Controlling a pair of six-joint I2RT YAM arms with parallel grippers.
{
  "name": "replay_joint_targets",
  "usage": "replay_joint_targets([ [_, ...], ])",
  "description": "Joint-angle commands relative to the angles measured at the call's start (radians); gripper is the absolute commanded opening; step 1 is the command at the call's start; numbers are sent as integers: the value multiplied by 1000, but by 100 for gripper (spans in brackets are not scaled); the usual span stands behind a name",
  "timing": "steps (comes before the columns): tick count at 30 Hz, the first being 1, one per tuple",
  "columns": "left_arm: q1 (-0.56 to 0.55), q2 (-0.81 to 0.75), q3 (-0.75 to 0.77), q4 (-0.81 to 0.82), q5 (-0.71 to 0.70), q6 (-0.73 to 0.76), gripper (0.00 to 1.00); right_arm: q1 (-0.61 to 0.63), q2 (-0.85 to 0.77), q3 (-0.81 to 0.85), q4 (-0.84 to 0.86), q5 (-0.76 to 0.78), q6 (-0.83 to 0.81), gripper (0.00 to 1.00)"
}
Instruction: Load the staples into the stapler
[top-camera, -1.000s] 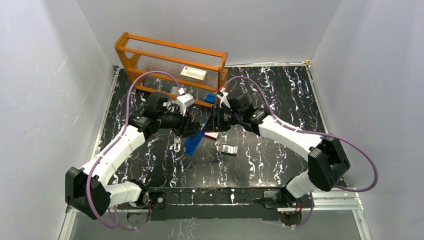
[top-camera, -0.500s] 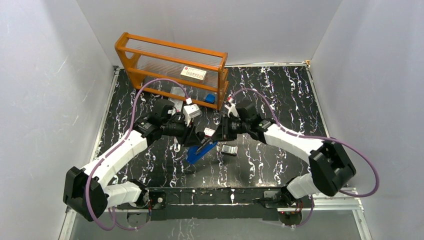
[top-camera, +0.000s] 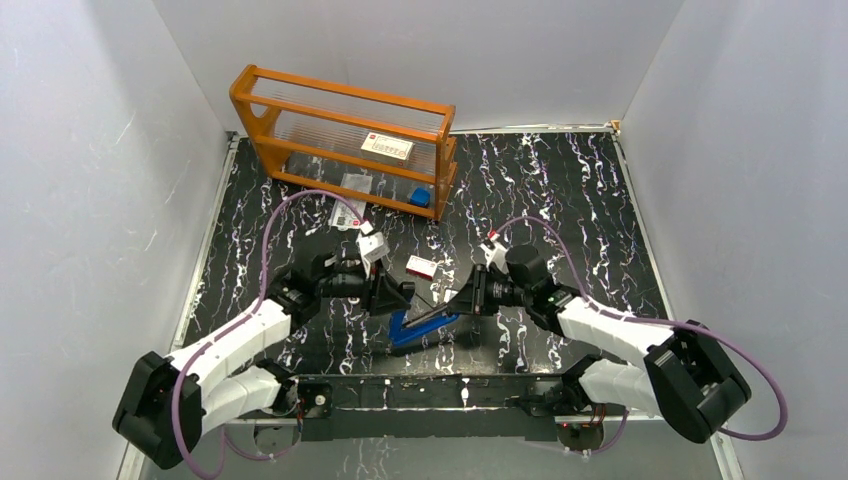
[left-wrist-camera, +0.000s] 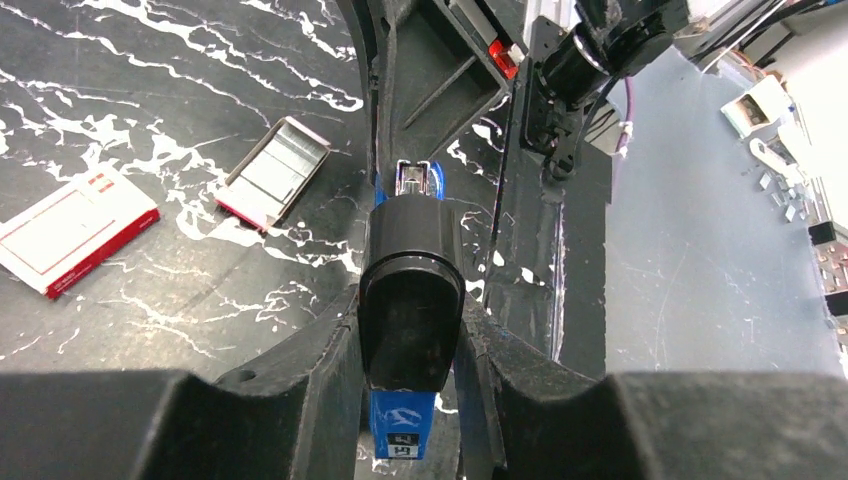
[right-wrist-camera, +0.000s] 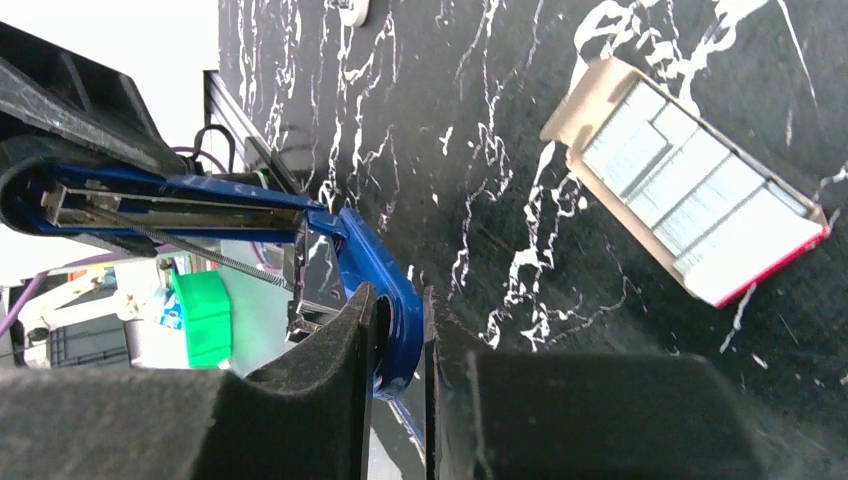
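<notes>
The blue and black stapler (top-camera: 420, 328) hangs open between both grippers, low over the table near its front edge. My left gripper (top-camera: 403, 300) is shut on the stapler's black body (left-wrist-camera: 410, 270), with the blue base below it. My right gripper (top-camera: 457, 302) is shut on the stapler's blue arm (right-wrist-camera: 385, 300); the open magazine with its spring (right-wrist-camera: 150, 205) points away from it. The staples (right-wrist-camera: 690, 195) lie in their pale tray on the table, which also shows in the left wrist view (left-wrist-camera: 275, 170). The top view hides them. The red-and-white box (top-camera: 420, 266) lies flat beside them.
An orange rack (top-camera: 300, 100) stands at the back left with a white label card (top-camera: 387, 147) in it. A small blue object (top-camera: 420, 197) and a clear packet (top-camera: 355, 183) lie at the rack's foot. The table's front rail (top-camera: 440, 390) is just in front of the stapler.
Both grippers have carried the stapler from the table's middle toward the near edge and lowered it. The red-and-white box stays behind on the table.
</notes>
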Motion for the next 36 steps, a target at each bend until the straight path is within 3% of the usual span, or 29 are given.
replay_joint_targets([
  [1,20,-58,-81,523,-17,-154,0,11,-60,-85,48,-55,-99,13],
  [9,20,-108,-177,768,-104,-220,0,-5,-164,-178,148,-1,-11,13],
  [13,20,-147,-193,842,-170,-247,0,-25,-242,-164,107,31,-9,13],
  [24,35,-150,-215,1020,-226,-338,0,-72,-265,-163,126,-35,-17,15],
  [30,100,-188,-254,1168,-274,-471,0,-98,-307,-193,160,-72,7,15],
  [36,105,-190,-260,1181,-262,-499,0,-102,-318,-160,154,-98,-2,16],
])
